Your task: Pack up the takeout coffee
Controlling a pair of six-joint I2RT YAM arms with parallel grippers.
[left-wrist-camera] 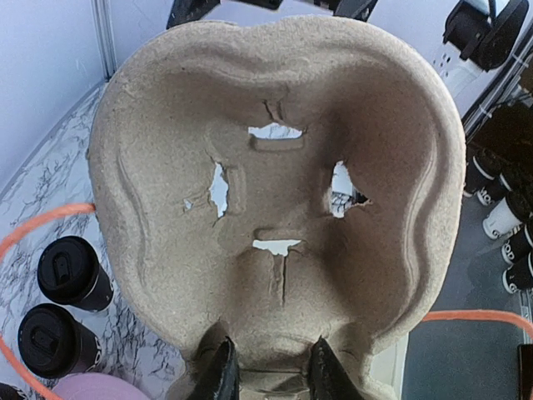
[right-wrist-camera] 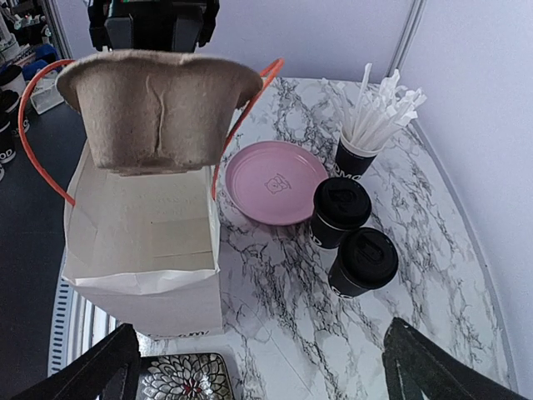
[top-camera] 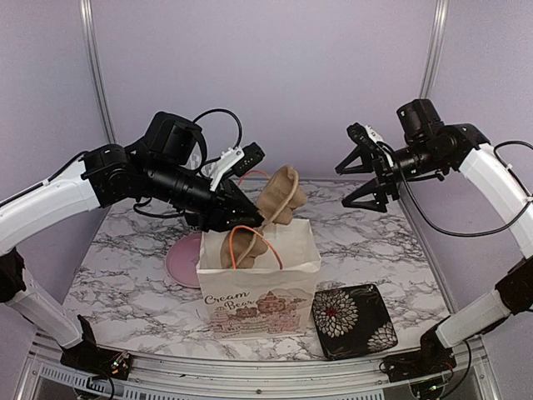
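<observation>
Marble in grey and white covers the table [top-camera: 125, 283] in the top view, where a white paper bag [top-camera: 258, 287] stands open near the front edge. The left gripper [top-camera: 248, 218] reaches over it, pinching a brown pulp carrier [top-camera: 279, 200] that hangs tilted at the bag's mouth. Whether the carrier's lower end dips inside is hard to tell. A pink plate [top-camera: 183, 262] shows only as a sliver behind the bag's left side, and a black floral dish [top-camera: 354, 319] lies just right of the bag. The right gripper [top-camera: 358, 179] hangs high over the far right of the table, jaws spread, holding nothing. Whatever stands behind the left arm is hidden in this view.

From the left wrist, the carrier's moulded face fills nearly the whole frame, pierced by four small ragged slots. Two dark fingers [left-wrist-camera: 221, 375] press together on its near rim at the bottom edge. Past an orange handle [left-wrist-camera: 42, 221] at lower left, two coffee cups [left-wrist-camera: 73, 273] stand upright on the marble, close together, black lids on.

From the right wrist, the cups stand just beside the plate, on its side away from the bag and well apart from the bag. A cup of white sticks [right-wrist-camera: 358, 154] stands behind them. Their print is too small to read. Only this gripper's finger ends show, in the bottom corners, wide apart.
</observation>
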